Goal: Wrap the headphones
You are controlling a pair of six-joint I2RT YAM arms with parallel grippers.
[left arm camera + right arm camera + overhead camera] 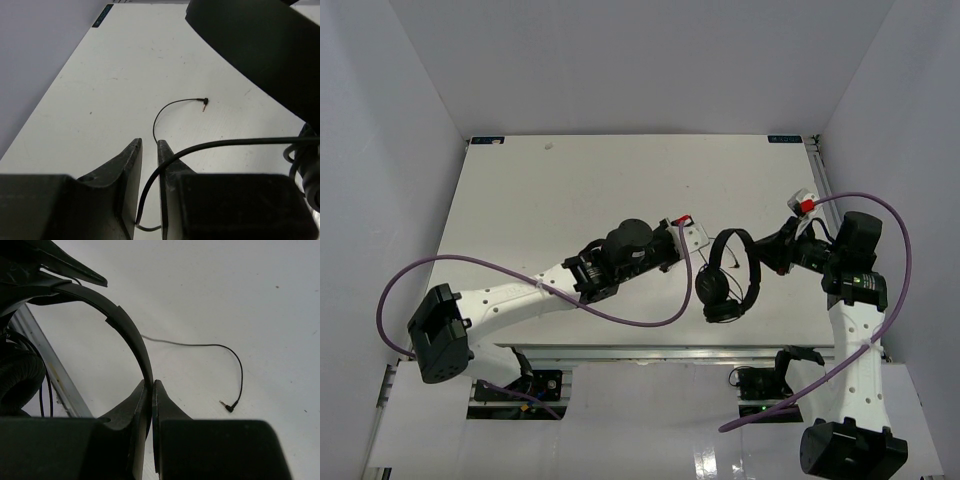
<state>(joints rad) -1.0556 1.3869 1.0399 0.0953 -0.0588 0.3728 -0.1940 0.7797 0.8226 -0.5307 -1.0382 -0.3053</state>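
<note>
While right claw (151, 383) pinches the headphones (125, 324), left claw (149, 143) stands slightly parted around cord (225, 142).

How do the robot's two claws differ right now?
The left gripper has its jaws slightly apart; the right gripper has them shut. The left gripper has the thin cord passing through its gap; the right gripper pinches the headband. Both are black and handle the same headphones.

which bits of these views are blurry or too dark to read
Left wrist: near black gripper fingers are dark and their detail is lost; thin black cord is sharp. Right wrist: curved black headband crisp against white table. Top external: even light, soft shadows.
</note>
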